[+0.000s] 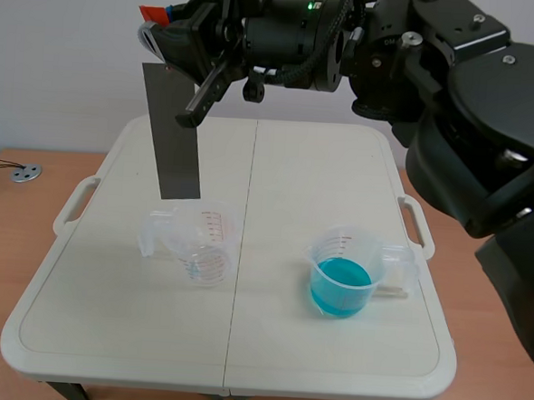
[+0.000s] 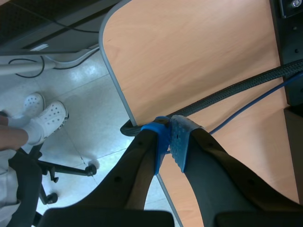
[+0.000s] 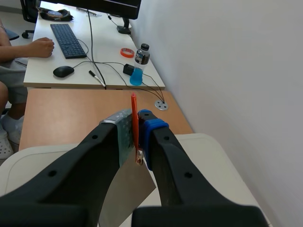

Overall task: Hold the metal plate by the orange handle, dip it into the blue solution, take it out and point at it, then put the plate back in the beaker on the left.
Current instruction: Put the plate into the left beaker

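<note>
Holding: the right arm [image 1: 367,43] comes in from its own side and reaches past the middle. Its jaws are clamped on the orange handle [image 3: 134,116], which stands edge-on between the two pads [image 3: 124,132].
Plate: the metal plate [image 1: 173,131] hangs from that handle in the air, touching nothing below.
Long axis: nearly upright, with the lower end seeming to lean a little toward the right beaker; the narrow bottom edge leads.
Key relation: the bottom edge sits just above the rim of the left beaker [image 1: 201,246], toward the beaker's handle side and not over the middle of the mouth.
Left beaker: clear with red marks, empty as far as I can see, upright on the worktop [image 1: 278,164].
Right beaker: the right beaker [image 1: 377,261] holds the blue solution [image 1: 340,286] and stands well apart from the plate, on the other half of the worktop.
Other arm: the left arm does not show in the scene view. Its jaws are together on nothing, fingertips [image 2: 177,142] meeting, over the edge of a wooden desk [image 2: 199,56] and the floor.
Stage: no blue shows on the plate, so I cannot tell whether it has been dipped.
Next move, as I judge: to set it down, a small shift toward the mouth's middle, then straight down along the long axis. To dip it, a sideways carry to the right beaker comes first.
</note>
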Available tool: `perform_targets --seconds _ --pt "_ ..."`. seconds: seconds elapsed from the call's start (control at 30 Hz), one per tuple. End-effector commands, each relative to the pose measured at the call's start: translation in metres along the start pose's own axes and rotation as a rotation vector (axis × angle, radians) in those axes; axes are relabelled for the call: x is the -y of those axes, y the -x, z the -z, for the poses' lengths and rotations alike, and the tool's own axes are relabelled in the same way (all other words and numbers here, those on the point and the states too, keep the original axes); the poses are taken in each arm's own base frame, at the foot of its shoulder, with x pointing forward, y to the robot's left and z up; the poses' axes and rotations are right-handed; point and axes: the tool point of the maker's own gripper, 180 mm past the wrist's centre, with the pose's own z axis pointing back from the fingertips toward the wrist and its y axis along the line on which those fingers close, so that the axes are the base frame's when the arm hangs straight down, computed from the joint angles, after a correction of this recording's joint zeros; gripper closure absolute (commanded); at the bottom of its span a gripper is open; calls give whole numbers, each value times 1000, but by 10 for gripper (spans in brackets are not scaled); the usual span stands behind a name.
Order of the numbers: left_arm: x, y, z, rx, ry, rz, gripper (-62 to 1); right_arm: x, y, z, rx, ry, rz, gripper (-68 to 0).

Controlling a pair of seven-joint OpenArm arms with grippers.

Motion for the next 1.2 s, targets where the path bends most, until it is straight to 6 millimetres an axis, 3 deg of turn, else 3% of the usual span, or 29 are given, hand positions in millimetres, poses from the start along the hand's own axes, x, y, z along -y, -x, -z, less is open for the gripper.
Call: perform_targets --seconds 0.0,0.43,0.87,1.17 --pt "0 -4 -1 15 -2 -1 -27 5 -17 2 46 -2 -23 -13" --pt "-7 1 4 -13 -16 -3 -27 4 -12 1 41 -1 -9 -13" --pt "-7 1 4 -13 -16 -3 -27 9 18 -1 30 16 85 -13" --pt "-7 1 4 -13 -16 -3 -27 -4 44 3 11 -13 153 -13"
